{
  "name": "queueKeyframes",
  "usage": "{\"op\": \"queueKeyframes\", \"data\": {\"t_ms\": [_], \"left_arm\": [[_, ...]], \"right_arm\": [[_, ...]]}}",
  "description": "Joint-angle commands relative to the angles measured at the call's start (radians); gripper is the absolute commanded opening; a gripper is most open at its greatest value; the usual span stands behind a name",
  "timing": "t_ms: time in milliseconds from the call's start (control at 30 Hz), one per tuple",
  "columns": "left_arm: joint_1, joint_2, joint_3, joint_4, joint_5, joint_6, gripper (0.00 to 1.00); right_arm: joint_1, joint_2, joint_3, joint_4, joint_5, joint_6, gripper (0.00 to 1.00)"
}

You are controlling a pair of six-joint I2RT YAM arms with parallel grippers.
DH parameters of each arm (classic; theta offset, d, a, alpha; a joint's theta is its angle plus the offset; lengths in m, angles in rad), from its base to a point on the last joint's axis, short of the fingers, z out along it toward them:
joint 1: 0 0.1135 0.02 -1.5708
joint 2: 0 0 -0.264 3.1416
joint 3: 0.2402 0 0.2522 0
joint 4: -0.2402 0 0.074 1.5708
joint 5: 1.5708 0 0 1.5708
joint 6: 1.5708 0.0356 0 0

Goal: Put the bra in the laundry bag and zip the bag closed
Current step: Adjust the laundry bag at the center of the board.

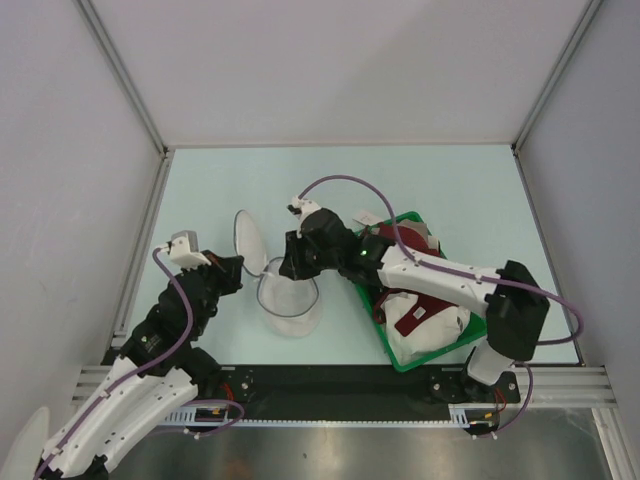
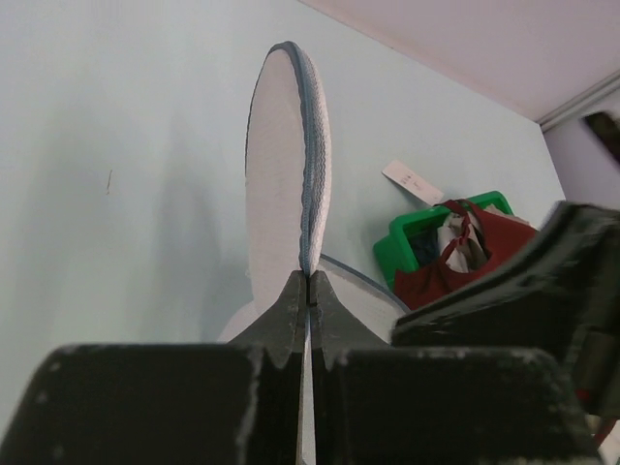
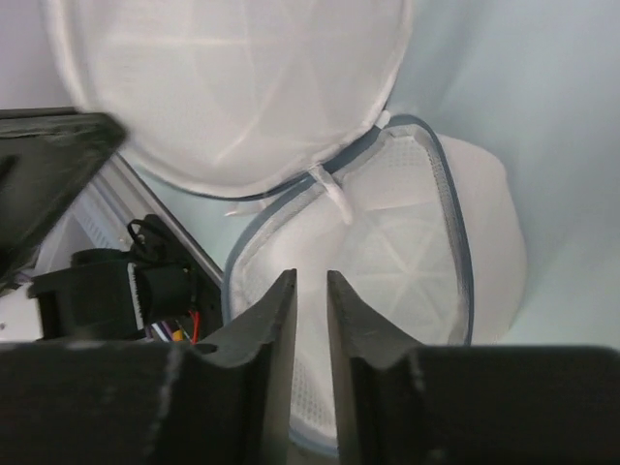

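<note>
The laundry bag lies open left of centre. Its one half (image 1: 246, 238) stands upright on edge, and my left gripper (image 1: 236, 270) is shut on that half's zipper rim (image 2: 308, 262). The other half (image 1: 291, 302) lies flat with its hollow side up. My right gripper (image 1: 291, 262) hangs just over this flat half (image 3: 407, 252), its jaws a narrow gap apart with nothing between them. The white pull tab (image 3: 332, 194) sits where the two halves join. The maroon bra (image 1: 411, 319) lies among white garments in the green basket (image 1: 398, 358) on the right, and the bra (image 2: 470, 252) also shows in the left wrist view.
The green basket (image 2: 405, 238) stands close to the right of the bag, under my right forearm (image 1: 440, 275). A small white tag (image 2: 412, 181) sticks out over its back rim. Frame posts and side walls border the pale green table (image 1: 450, 190).
</note>
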Motion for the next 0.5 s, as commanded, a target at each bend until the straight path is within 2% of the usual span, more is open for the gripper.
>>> {"op": "queueKeyframes", "data": {"t_ms": [0, 133, 333, 467], "left_arm": [[-0.01, -0.019, 0.001, 0.071, 0.054, 0.029, 0.0], [-0.012, -0.033, -0.009, 0.098, 0.104, 0.014, 0.0], [-0.013, -0.078, -0.065, 0.21, 0.273, -0.037, 0.0], [-0.013, -0.105, -0.102, 0.25, 0.319, -0.06, 0.0]], "right_arm": [[0.035, 0.095, -0.02, 0.121, 0.028, 0.04, 0.19], [0.035, 0.158, -0.066, 0.301, 0.033, 0.059, 0.13], [0.029, 0.328, -0.045, 0.521, -0.049, 0.139, 0.12], [0.007, 0.382, -0.023, 0.515, -0.102, 0.172, 0.13]]}}
